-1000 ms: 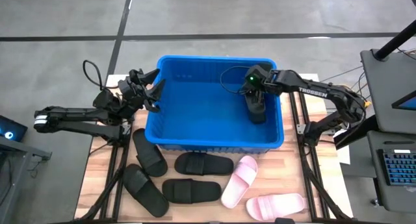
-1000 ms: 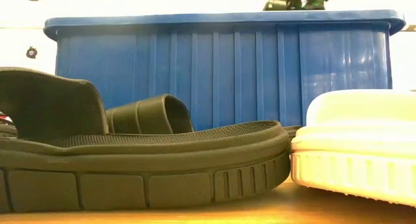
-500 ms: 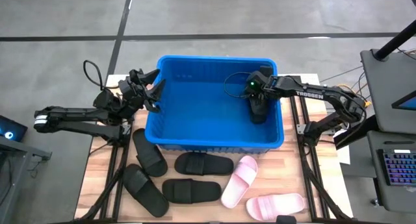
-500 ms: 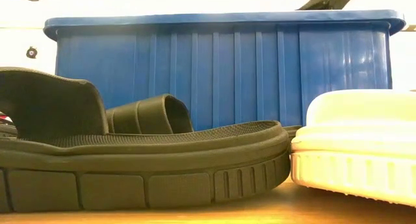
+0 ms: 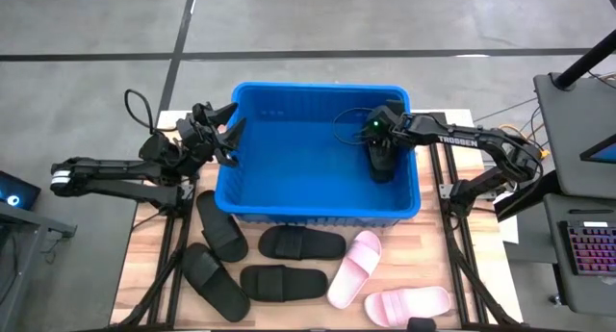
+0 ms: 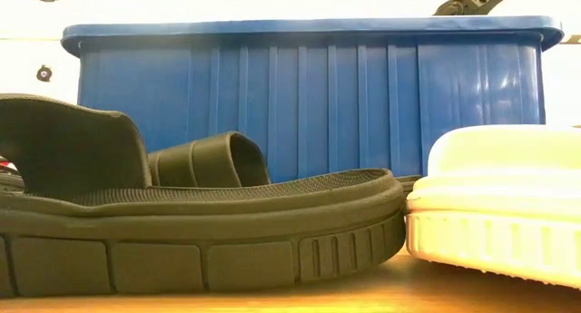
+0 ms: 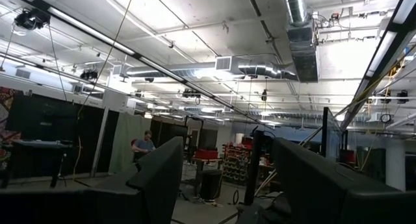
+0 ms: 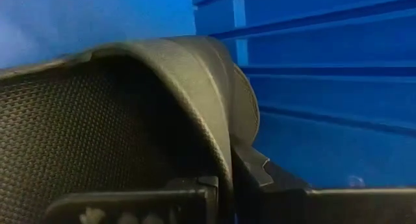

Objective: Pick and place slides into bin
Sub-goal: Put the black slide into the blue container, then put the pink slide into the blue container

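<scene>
Black slide [image 5: 381, 164] sits inside the blue bin [image 5: 289, 212], clamped in the right jaws; left jaws gape.

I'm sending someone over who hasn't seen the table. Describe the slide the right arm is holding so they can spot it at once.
Find the big blue bin at the middle of the table. Inside it, by its right wall, the right gripper is shut on a black slide. It is the only slide in the bin; the other black ones and both pink ones lie on the wood in front.
</scene>
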### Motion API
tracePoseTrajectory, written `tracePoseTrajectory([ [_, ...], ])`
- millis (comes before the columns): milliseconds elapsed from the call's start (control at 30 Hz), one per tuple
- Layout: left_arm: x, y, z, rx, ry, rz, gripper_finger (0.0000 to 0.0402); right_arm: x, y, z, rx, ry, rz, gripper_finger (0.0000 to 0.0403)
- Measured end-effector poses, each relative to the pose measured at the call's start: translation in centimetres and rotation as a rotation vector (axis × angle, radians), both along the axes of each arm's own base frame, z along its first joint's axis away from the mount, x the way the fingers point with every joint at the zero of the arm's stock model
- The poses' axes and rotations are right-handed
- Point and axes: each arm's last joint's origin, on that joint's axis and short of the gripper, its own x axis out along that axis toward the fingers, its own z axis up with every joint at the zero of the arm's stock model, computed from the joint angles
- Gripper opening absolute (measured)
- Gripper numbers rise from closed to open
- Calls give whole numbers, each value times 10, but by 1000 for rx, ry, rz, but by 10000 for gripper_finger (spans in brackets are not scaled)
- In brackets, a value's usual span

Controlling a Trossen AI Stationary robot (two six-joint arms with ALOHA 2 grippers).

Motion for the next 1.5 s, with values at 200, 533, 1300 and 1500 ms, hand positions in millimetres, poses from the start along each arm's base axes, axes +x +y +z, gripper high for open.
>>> tracePoseTrajectory([
  [200,0,0,0,0,0,0,223,-3,-4,0,16,-32,-40,33],
  [533,0,0,0,0,0,0,223,-3,-3,-1,20,-8,-21,109],
  [1300,0,0,0,-1,1,-1,223,-7,0,22,127,35,-83,251],
  [1500,0,0,-1,-1,2,-1,223,-7,2,36,186,34,-77,250],
])
